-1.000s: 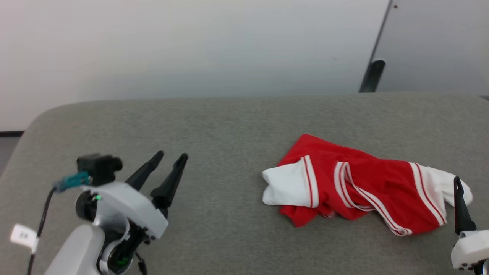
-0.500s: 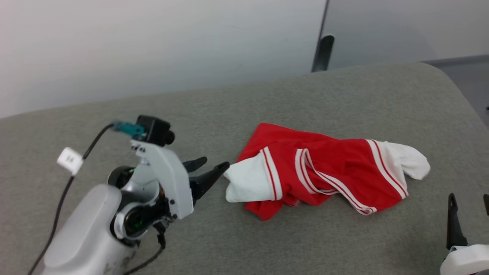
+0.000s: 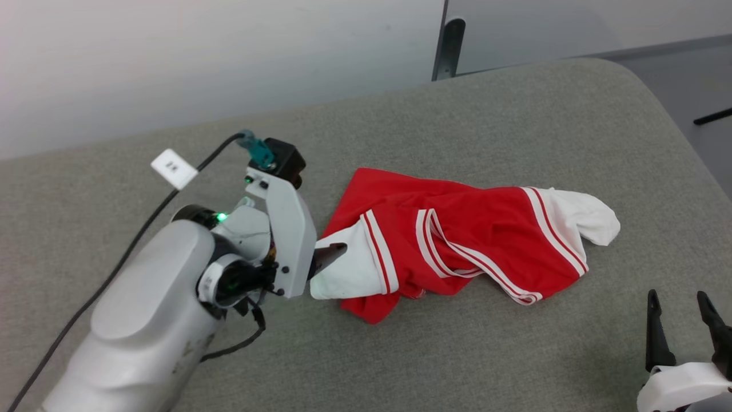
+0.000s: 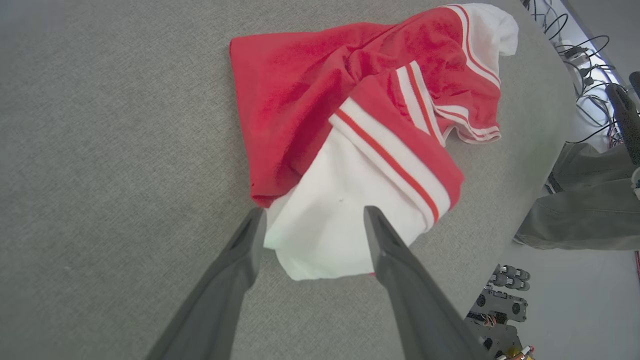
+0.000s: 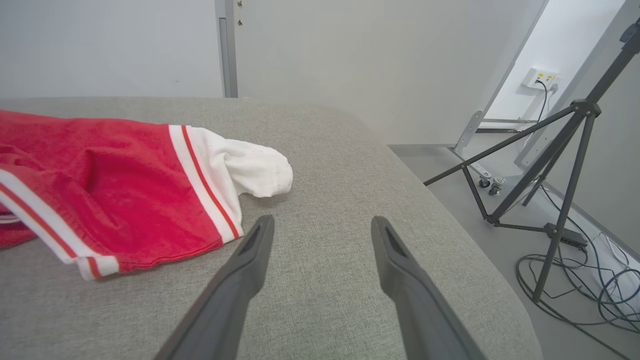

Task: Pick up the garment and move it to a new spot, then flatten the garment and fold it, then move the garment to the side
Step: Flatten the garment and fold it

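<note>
The garment (image 3: 469,240), a crumpled bright red top with white sleeve ends and striped trim, lies on the grey padded surface (image 3: 514,355). My left gripper (image 3: 327,256) is open at its left white sleeve end (image 4: 330,225), and its fingers (image 4: 247,240) straddle that white cloth without closing on it. Part of the gripper is hidden behind its own wrist in the head view. My right gripper (image 3: 679,312) stands open at the lower right, apart from the garment (image 5: 100,170). Nothing lies between its fingers (image 5: 260,235), and the other white sleeve end (image 5: 255,170) is just ahead to the left.
The padded surface rounds off at its right edge (image 5: 450,215). Beyond that edge on the floor are a dark tripod (image 5: 560,165) and cables (image 5: 595,290). A person's trousered legs (image 4: 580,220) show past the surface's edge. A pale wall (image 3: 229,57) stands behind.
The head camera has swung, shifting the whole picture. My left gripper has travelled across the surface to the garment's left white sleeve end. The right gripper now sits farther from the right sleeve.
</note>
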{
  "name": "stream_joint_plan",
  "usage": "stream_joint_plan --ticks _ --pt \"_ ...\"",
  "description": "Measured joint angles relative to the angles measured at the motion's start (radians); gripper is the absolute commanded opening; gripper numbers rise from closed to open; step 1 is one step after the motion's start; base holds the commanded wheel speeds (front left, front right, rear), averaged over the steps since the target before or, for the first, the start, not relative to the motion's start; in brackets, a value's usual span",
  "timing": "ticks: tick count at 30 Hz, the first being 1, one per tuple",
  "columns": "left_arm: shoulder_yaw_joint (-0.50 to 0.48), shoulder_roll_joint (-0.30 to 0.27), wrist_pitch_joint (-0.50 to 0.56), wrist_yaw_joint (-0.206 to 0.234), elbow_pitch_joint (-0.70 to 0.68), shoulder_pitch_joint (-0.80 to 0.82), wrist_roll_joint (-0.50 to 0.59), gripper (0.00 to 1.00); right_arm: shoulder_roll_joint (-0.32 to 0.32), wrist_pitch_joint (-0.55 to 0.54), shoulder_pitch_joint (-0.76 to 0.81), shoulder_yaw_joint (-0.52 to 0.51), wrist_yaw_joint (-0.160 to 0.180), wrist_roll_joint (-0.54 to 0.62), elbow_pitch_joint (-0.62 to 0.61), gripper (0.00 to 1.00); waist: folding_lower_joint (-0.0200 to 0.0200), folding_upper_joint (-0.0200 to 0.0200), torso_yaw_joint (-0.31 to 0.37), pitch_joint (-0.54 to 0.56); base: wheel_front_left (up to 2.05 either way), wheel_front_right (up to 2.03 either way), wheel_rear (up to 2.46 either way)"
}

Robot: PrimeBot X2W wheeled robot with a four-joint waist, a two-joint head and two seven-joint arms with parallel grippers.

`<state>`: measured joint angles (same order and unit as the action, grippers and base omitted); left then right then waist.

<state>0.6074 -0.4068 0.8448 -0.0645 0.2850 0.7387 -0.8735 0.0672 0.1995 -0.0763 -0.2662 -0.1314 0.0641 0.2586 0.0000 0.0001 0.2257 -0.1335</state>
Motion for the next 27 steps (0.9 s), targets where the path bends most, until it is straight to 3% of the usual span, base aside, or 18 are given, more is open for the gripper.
stream_joint_plan --ticks 16,27 --pt "0.111 0.034 0.063 -0.018 0.168 0.085 0.084 1.0 -0.009 0.029 -0.035 0.008 0.0 -0.011 0.067 1.0 0.0 0.0 0.021 -0.045 0.0 0.0 0.0" --pt "0.115 0.085 0.084 -0.023 0.18 0.087 0.037 1.0 -0.01 0.038 -0.057 0.009 0.0 -0.011 0.085 1.0 0.0 0.0 0.002 -0.052 0.0 0.0 0.0"
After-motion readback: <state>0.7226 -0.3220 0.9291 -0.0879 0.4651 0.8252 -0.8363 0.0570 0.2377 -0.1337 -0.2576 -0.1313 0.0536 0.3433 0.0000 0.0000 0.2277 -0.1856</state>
